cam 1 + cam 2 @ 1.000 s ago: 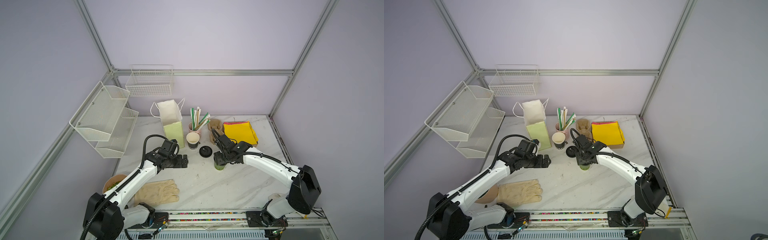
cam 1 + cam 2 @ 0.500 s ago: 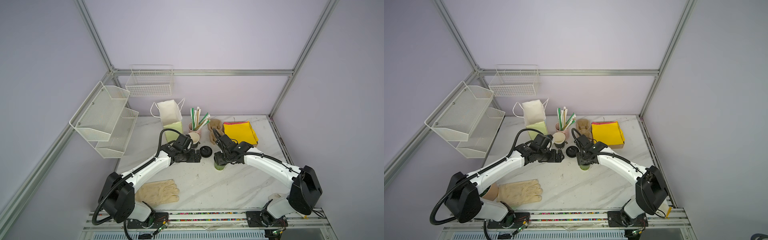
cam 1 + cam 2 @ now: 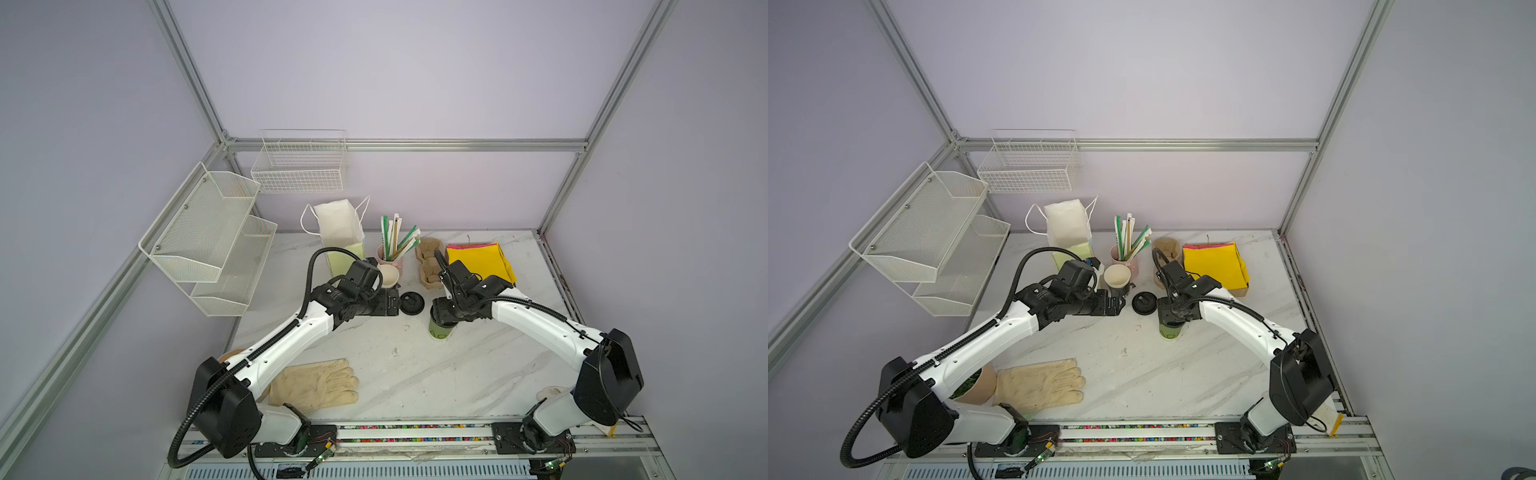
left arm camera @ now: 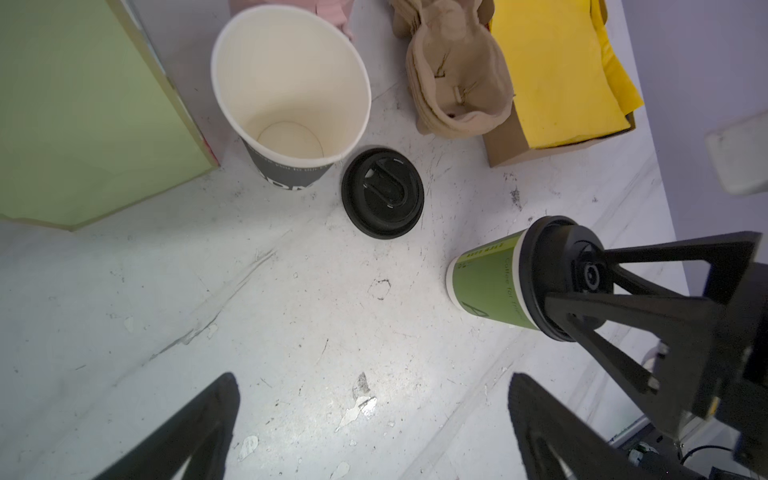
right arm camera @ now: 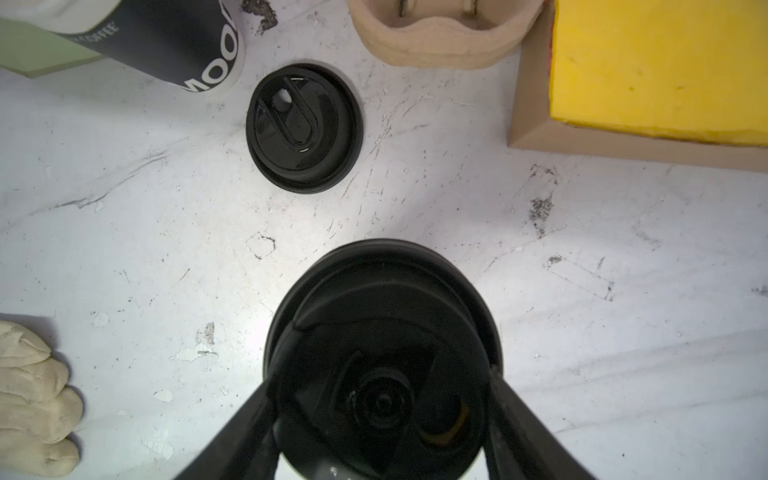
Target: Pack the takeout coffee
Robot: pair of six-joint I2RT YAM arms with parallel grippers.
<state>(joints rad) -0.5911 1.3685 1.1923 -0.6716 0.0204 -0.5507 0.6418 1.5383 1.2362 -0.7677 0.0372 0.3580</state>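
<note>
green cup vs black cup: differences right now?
The green cup wears a black lid; the black cup is open, its cream inside showing.
The right gripper clasps the green cup at its lid; no gripper holds the black cup.
Both are paper cups standing upright on the table.

Soft, bright, even light casts faint shadows in both top views; wrist views bow at edges, glare whitens the table (image 4: 291, 316), and the takeout coffee (image 5: 374, 291) looms dark, blurred.

Left pincer (image 4: 374, 378) agape, right pincer (image 5: 380, 378) tight.
</note>
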